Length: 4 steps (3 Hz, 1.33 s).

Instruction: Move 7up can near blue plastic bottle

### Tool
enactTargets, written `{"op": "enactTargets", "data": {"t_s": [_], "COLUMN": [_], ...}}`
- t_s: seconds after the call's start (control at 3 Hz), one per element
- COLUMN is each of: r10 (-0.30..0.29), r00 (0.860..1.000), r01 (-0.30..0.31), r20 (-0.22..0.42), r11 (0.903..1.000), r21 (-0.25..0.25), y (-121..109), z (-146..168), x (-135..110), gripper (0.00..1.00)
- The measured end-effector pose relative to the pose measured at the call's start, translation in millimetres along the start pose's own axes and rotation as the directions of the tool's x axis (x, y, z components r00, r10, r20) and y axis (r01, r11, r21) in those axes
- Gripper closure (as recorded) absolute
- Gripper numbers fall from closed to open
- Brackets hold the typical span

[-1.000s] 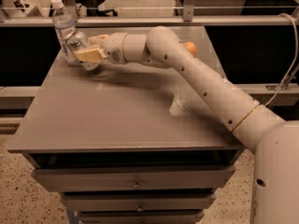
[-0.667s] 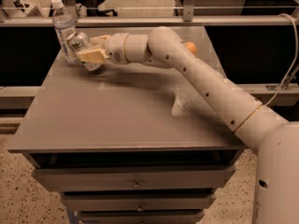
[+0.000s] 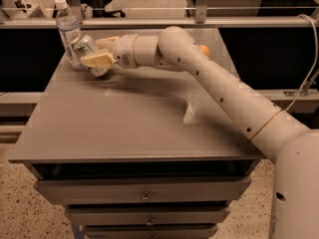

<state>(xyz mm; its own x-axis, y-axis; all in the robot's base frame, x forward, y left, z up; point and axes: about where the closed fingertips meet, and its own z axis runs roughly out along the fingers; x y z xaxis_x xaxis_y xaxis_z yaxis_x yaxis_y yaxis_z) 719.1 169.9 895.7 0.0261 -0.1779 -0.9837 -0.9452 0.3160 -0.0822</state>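
The blue plastic bottle stands upright at the far left corner of the grey table, clear with a white cap. The 7up can is a small silver can tilted toward the bottle, right beside it. My gripper reaches in from the right on a long white arm, and its cream fingers are opening around the 7up can, just right of the bottle and low over the table top.
An orange ball lies behind the arm at the table's far right. A white smear marks the table top right of centre. Drawers are below the front edge. A rail runs behind.
The gripper and can have barely shifted; they stay beside the bottle at the far left corner.
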Motion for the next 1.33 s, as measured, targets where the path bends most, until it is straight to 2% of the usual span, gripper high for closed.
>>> {"op": "enactTargets", "data": {"t_s": [0.33, 0.67, 1.0, 1.33], "r10": [-0.001, -0.001, -0.015, -0.046], "r00": [1.000, 1.000, 1.000, 0.995], "r01": [0.001, 0.001, 0.016, 0.051], "r20": [-0.004, -0.006, -0.023, -0.087], "r11": [1.0000, 1.0000, 0.9994, 0.9972], "r21": [-0.001, 0.003, 0.029, 0.054], "y": [1, 1, -2, -2], "z": [-1, -2, -18, -52], "x": [1, 2, -5, -24], "gripper": [0.00, 0.00, 0.00, 0.00]}}
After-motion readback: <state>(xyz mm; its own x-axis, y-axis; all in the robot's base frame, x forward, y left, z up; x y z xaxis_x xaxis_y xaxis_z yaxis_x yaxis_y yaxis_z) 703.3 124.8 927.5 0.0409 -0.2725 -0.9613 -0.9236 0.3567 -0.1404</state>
